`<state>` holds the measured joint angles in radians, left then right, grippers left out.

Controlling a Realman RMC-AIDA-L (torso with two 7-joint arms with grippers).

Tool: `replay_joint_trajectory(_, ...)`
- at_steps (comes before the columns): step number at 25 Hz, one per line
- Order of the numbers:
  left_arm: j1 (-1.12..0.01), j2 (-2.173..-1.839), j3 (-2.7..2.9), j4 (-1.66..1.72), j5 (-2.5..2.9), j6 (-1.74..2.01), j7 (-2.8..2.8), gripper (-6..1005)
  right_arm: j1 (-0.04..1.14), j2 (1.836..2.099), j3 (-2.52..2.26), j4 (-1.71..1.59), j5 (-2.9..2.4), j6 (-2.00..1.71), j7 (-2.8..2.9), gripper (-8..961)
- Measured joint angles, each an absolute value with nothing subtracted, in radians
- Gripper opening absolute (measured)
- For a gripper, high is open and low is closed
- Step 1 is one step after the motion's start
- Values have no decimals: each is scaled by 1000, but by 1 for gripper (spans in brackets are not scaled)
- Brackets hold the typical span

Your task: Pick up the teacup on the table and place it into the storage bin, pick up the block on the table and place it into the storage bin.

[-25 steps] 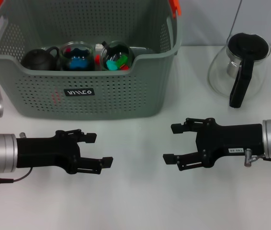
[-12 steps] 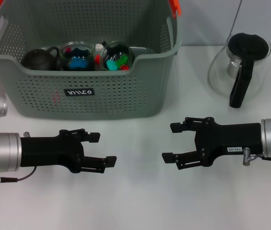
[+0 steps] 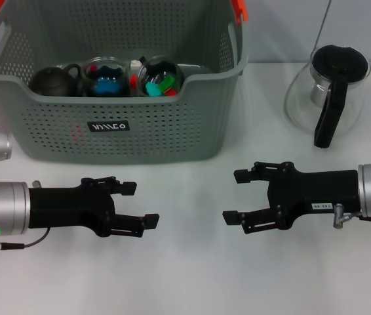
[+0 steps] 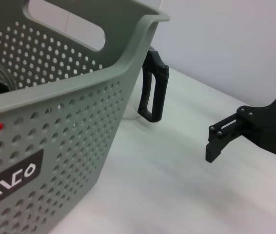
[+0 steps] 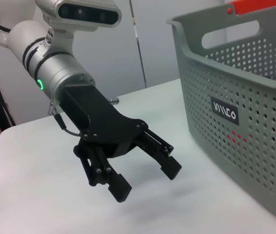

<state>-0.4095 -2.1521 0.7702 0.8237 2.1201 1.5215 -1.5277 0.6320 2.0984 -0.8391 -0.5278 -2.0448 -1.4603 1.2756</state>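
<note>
Head view, bin: we see the storage bin (image 3: pixel 117 98) at the far left of the table (image 3: pixel 192 275), with a dark teapot (image 3: pixel 53 80) and two glass cups (image 3: pixel 160 77) of coloured bits inside it.
Head view, loose items: we find no teacup and no block on the bare table; only the glass pot (image 3: pixel 330 92) stands at the far right, well apart from the bin.
Head view, left gripper (image 3: pixel 136 205): released, fingers spread, empty, low over the near table in front of the bin.
Head view, right gripper (image 3: pixel 236 195): released too, empty, near right of centre, facing the left one.
Left wrist view: we see the bin's wall close by, the glass pot's black handle past its corner, and the right gripper's spread fingers farther off.
Right wrist view: we see the left gripper with its fingers apart, holding nothing, beside the bin.
Progress: we judge both placements done, nothing left to fetch.
</note>
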Motion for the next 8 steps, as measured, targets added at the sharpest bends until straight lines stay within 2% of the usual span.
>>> replay_joint_trajectory(8, -410, -2153, 770, 824, 2120, 1522, -1519, 939, 636, 2099, -844, -513, -2046, -1440, 1272, 940)
